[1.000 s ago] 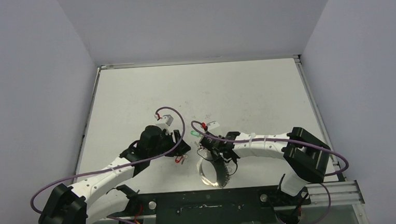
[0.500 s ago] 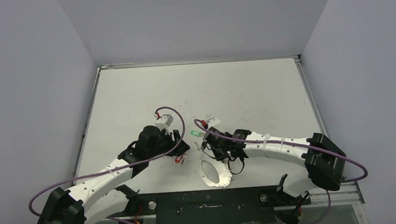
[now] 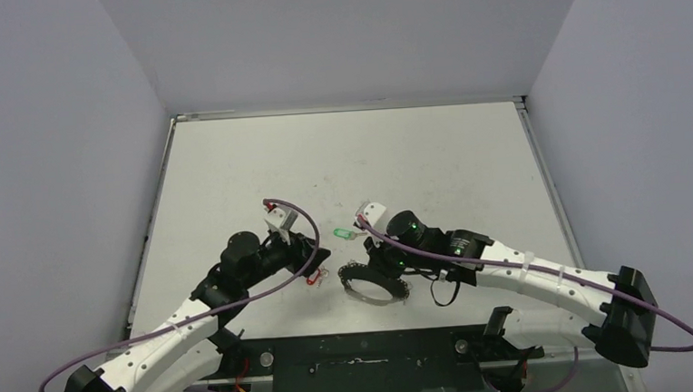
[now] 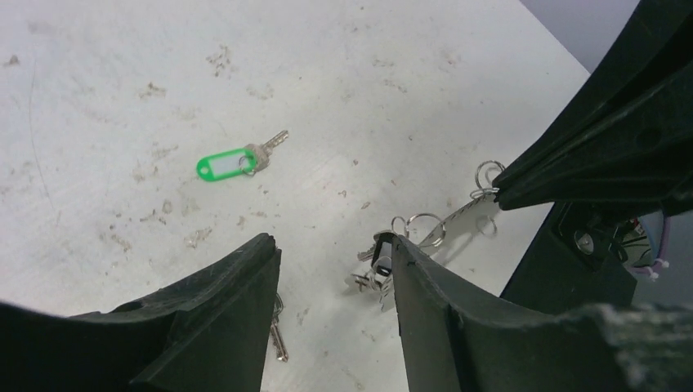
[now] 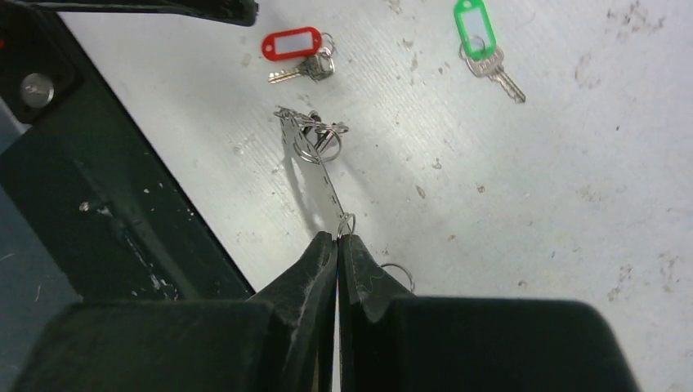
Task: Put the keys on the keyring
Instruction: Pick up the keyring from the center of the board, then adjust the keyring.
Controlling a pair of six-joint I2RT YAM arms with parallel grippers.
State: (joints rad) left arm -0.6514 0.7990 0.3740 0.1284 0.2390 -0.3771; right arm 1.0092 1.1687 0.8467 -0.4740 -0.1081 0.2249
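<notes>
Keyring [image 3: 374,282]: tipping flatter, sliding away from near bench [image 3: 413,155] edge.
Right tool [image 5: 337,238]: now pinching its wire, likely steadying it for threading.
Left tool [image 4: 329,245]: hovering spread above red key [image 5: 292,45]; green key [image 4: 225,165] lying unthreaded.

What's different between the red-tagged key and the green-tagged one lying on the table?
Tag colour: the red-tagged key has a red tag, the green-tagged key a green one. Pose: the red-tagged key is folded back beside its tag; the green-tagged key stretches out in line with its tag. Place: the red-tagged key lies by the left claw, the green-tagged key farther from it. Both are silver keys lying loose, neither on the keyring.
</notes>
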